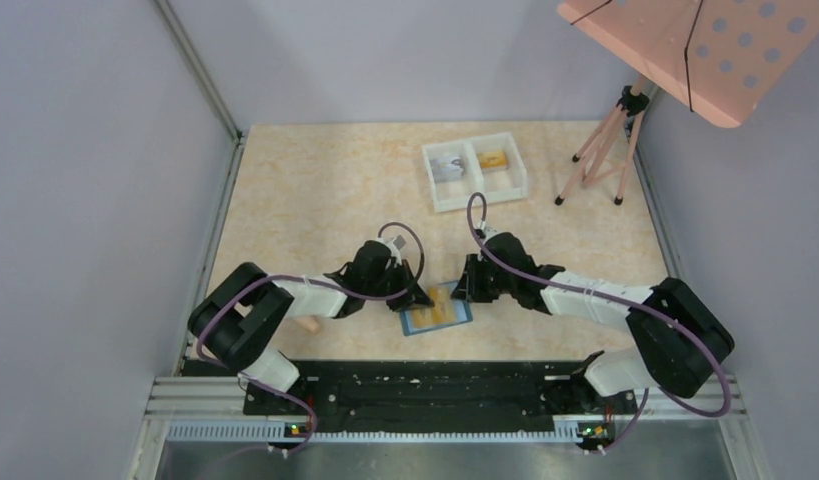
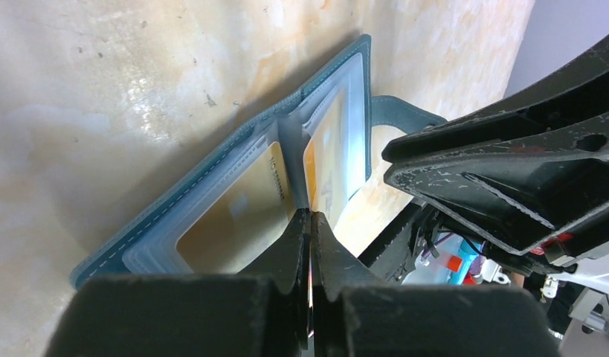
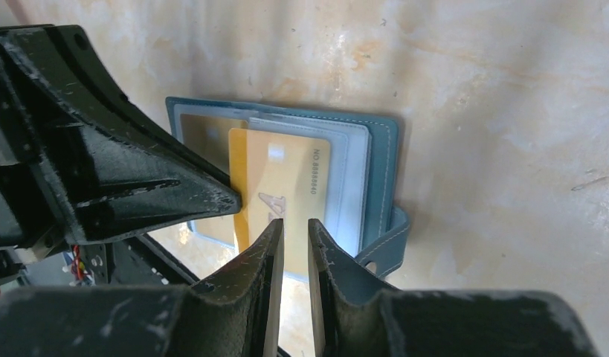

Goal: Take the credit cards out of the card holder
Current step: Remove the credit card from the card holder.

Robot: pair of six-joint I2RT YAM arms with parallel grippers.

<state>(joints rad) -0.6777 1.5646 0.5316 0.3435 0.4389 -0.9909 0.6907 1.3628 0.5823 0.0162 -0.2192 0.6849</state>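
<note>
Your right claw (image 3: 295, 234) has its black fingers parted by only a narrow slit, and nothing shows between them. The flat, rectangular orange-gold credit card (image 3: 282, 178) lies straight ahead of the fingertips. It is drawn partly out of its clear pocket, and its near short edge is right at the tips. Its long axis runs away from you, in line with the way the claw points, but its broad face is turned up toward the wrist camera. Your jaws close sideways across that face, not across its thin edge. In my judgement the wrist would have to roll or drop before those fingers could pinch it.

Around the card, the small teal-blue bifold card holder (image 3: 383, 160) lies open on the mottled beige table (image 3: 494, 111), with its snap tab sticking out on the side nearest your right arm.

Your left claw (image 2: 310, 238) is closed tight with the card's thin edge between its fingers. Its tip rests near the holder's fold, touching that card's left long edge, and it looks to be drawing the card out. The other half holds a second gold card (image 2: 234, 216), fully seated in its pocket.

Both claws are at the holder, but the left one is at the exposed long edge, so the pull looks like its job. The white two-compartment tray (image 1: 475, 172) sits well apart at the far side of the table.
</note>
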